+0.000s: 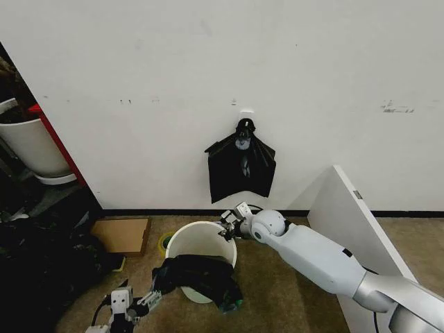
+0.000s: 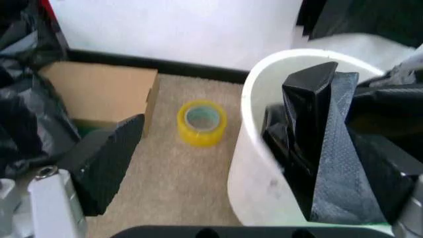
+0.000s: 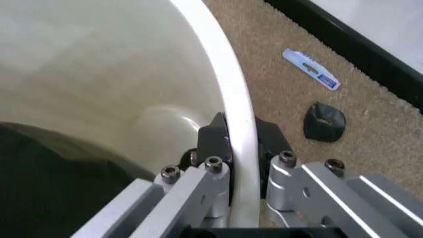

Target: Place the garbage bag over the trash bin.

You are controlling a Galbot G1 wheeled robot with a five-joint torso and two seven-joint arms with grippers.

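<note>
The trash bin, a round cream-white bucket, stands on the carpet near the wall. My right gripper is shut on its far rim; in the right wrist view its fingers pinch the rim from inside and outside. The garbage bag, glossy black, lies bunched over the bin's near rim. My left gripper is above rim height at the bin's near left side, open. In the left wrist view one finger is outside over the carpet and the other is at the bag outside the bin.
A bunch of black bags hangs on the wall above the bin. A cardboard box and a yellow tape roll lie left of the bin. A white panel stands to the right, a larger white tub at far left.
</note>
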